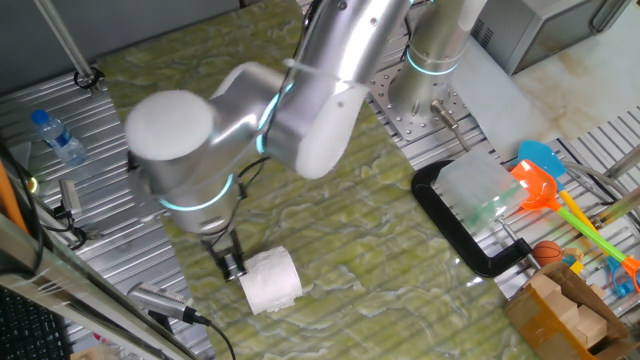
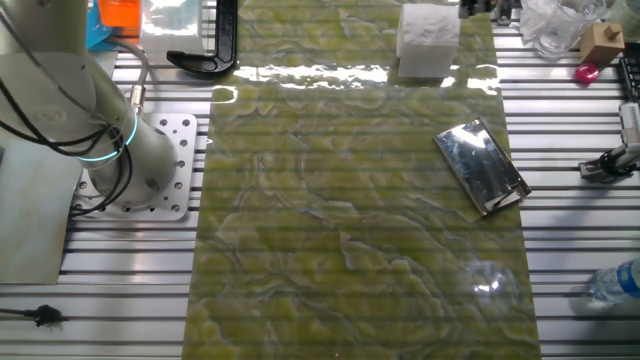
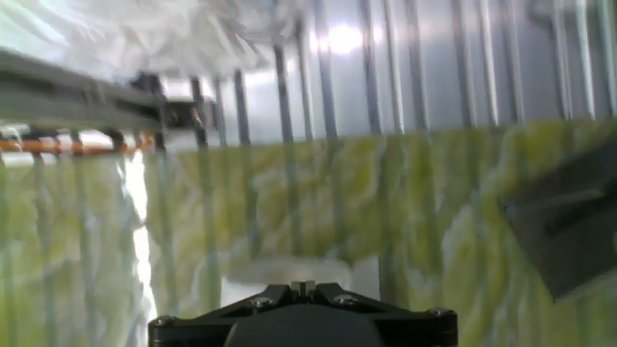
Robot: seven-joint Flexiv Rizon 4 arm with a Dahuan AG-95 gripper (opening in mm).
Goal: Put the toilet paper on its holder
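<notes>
- Step in hand, judged: approach to the toilet paper (image 1: 271,279), not yet lifted; lying on its side on the green mat at one end of the bench (image 1: 120,130).
- Gripper (image 1: 233,265) just beside the roll, perhaps touching; closed.
- Holder (image 2: 481,166) flat on the mat, well apart from the roll.
- Next, probably: secure grasp, then carry with core hole lined up on the rod.

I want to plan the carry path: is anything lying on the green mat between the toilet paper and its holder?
Nothing visible does. In the other fixed view, the toilet paper sits at the mat's edge and the holder lies flat farther along the same side, with only bare green mat between them.
</notes>
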